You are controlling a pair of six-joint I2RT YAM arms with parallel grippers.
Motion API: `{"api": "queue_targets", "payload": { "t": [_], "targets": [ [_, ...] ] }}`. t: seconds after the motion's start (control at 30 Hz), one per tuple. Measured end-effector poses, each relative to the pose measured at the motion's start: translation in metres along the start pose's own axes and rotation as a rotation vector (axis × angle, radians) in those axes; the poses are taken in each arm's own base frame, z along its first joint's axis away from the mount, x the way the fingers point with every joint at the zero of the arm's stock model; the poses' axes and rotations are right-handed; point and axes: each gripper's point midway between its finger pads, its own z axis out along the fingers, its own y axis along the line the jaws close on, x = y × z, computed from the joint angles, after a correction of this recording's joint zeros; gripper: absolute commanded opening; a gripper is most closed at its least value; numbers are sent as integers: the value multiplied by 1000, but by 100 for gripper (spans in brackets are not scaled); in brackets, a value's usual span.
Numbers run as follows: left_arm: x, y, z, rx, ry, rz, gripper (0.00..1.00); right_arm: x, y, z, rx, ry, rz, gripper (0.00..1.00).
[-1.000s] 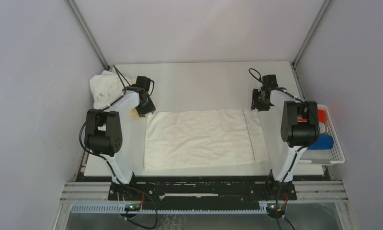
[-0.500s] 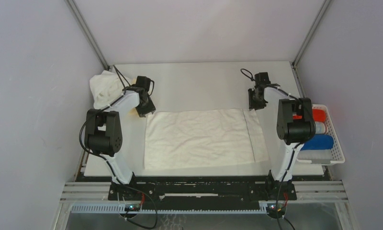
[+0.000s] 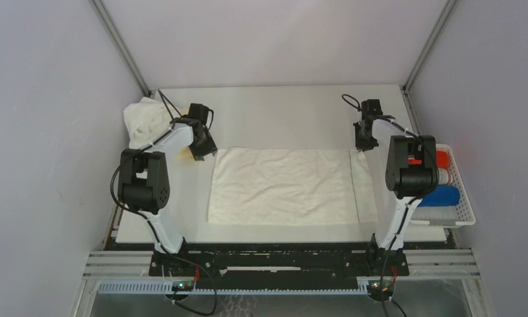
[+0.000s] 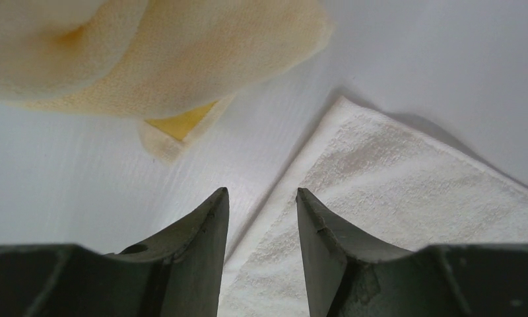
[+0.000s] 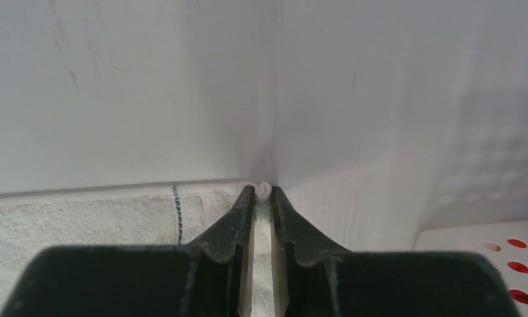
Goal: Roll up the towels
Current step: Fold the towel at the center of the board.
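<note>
Currently your white towel (image 3: 291, 185) lies flat at the middle of the tabletop (image 3: 281, 112). Your right gripper (image 5: 262, 190) has its jaws pinched narrow on the towel's 1 o'clock corner. Your left gripper (image 4: 261, 193) hovers at the 11 o'clock corner, jaws apart astride the edge, a cream towel (image 4: 182, 59) just beyond.

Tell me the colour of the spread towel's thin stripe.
Dark blue; the stripe on the white towel shows best in the right wrist view.

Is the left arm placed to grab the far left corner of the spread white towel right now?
Probably yes: the left gripper has its jaws open over the white towel at that corner, and the cream towel lies apart, clear of them.
</note>
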Motion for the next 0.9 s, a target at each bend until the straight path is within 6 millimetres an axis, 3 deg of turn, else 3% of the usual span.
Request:
{"api": "queue_targets", "payload": {
  "t": [0.4, 0.63, 0.9],
  "targets": [
    [-18, -50, 12, 54, -28, 58, 48, 0, -6, -1, 58, -3, -52, 7],
    [-21, -57, 32, 33, -12, 64, 48, 0, -6, 0, 59, -3, -60, 6],
    [-26, -63, 41, 25, -1, 66, 47, 0, -6, 0, 59, -3, -61, 6]
  ]
}}
